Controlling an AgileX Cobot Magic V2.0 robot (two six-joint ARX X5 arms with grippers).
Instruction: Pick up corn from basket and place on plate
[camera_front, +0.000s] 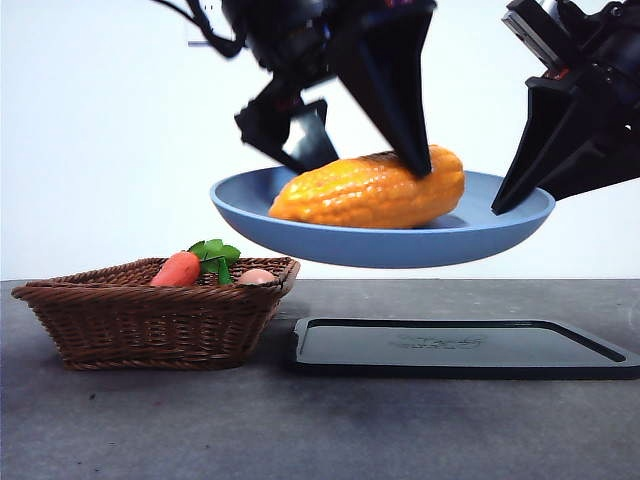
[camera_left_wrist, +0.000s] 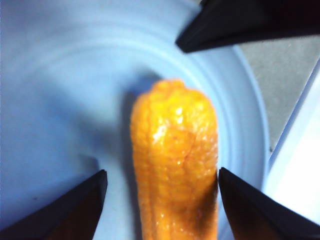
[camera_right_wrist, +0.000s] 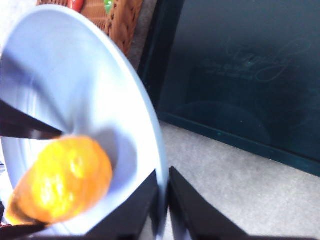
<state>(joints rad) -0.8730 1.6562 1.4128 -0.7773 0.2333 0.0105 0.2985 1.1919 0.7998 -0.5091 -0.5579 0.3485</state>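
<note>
Above grey table (camera_front: 150, 420), right gripper (camera_right_wrist: 164, 200) clamps light-blue plate (camera_front: 300, 235) aloft so left gripper's (camera_left_wrist: 162, 195) spread jaws release orange-yellow corn (camera_front: 370, 188).

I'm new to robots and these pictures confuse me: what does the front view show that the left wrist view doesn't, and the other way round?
Only the front view shows the basket with a carrot, the black tray, and the plate held up above the table by the right claw. Only the left wrist view shows the gap between the corn and one finger of the left claw; the other finger touches it. Both show the corn lying on the blue plate.
</note>
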